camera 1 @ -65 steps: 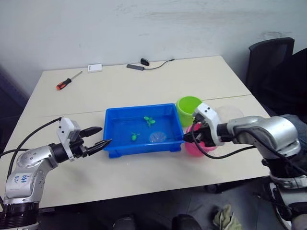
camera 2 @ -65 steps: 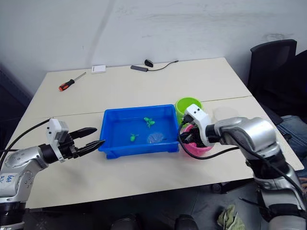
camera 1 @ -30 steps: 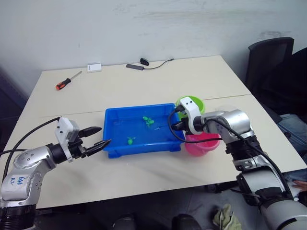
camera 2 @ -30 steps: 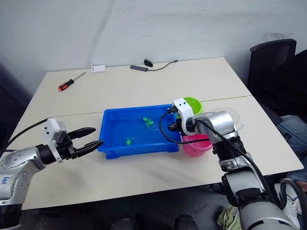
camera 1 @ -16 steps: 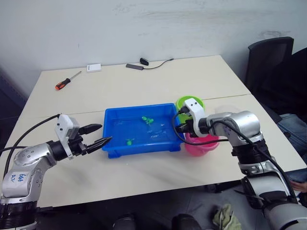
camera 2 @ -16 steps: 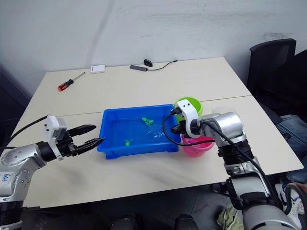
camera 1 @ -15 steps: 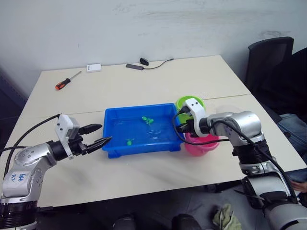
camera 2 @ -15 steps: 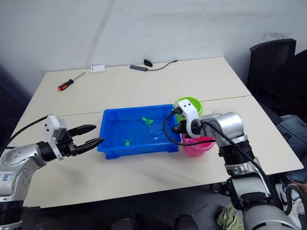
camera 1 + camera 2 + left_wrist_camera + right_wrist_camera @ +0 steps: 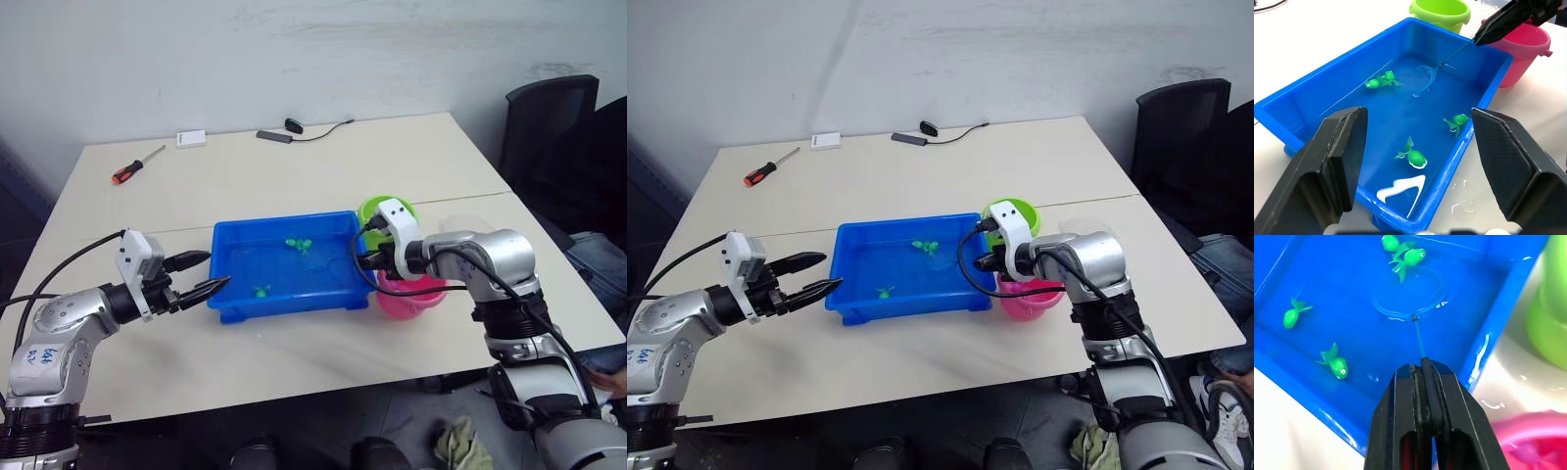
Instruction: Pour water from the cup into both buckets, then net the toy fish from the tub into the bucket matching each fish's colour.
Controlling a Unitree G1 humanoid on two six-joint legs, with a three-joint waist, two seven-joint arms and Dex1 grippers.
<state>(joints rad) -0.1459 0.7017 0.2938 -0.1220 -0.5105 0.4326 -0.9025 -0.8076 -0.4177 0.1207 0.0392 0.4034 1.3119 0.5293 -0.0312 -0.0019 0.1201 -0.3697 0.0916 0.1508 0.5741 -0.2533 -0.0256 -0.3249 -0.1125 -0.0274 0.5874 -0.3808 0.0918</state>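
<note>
My right gripper (image 9: 1422, 382), jaws pinching the net (image 9: 1409, 296) handle, holds its hoop in the blue tub (image 9: 235, 294) beside green fish (image 9: 1409, 256). My left gripper (image 9: 201, 276) hovers spread at the tub's left end, above the counter (image 9: 294, 352).

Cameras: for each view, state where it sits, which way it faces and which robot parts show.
Left eye view: on the head, looking down at the table; both arms show.
Right eye view: on the head beside it, same scene.
Left wrist view: on the left wrist, facing the tub between the left gripper fingers, spread wide.
Right wrist view: on the right wrist, over the tub; right gripper clamps the net.
Shared: both wrist views show the green fish.
</note>
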